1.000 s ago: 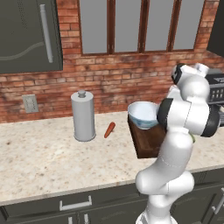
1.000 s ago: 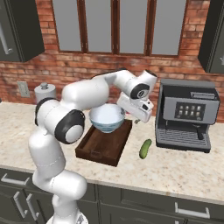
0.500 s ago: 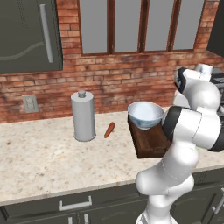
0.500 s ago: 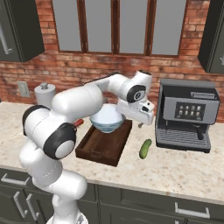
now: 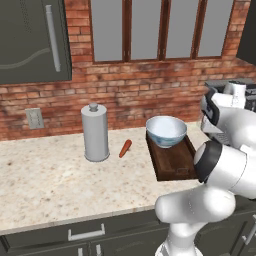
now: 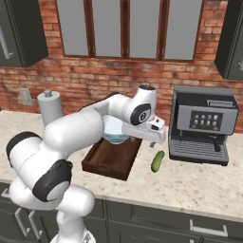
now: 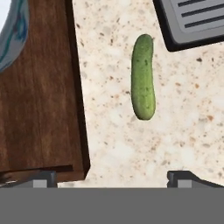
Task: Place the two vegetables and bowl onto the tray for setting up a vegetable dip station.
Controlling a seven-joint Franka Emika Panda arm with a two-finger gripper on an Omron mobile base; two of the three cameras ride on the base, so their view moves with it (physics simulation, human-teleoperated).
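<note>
Beside the tray [image 6: 110, 159], the robot's hand has swung away from the bowl [image 5: 166, 131] in the last second and now hangs above the cucumber [image 7: 143, 77], its fingers [image 7: 185, 178] spread wide and holding nothing. The bowl sits on the far end of the tray, so that part of the job looks finished. The cucumber lies on the desk [image 6: 190, 180] just off the tray's side, between it and the coffee machine [image 6: 203, 124]. The carrot [image 5: 125, 148] rests on the desk on the tray's other side, near the grey canister [image 5: 95, 132]. Judging by the shift, the cucumber is the next pick; the hand must come down over it and close before either vegetable joins the bowl.
</note>
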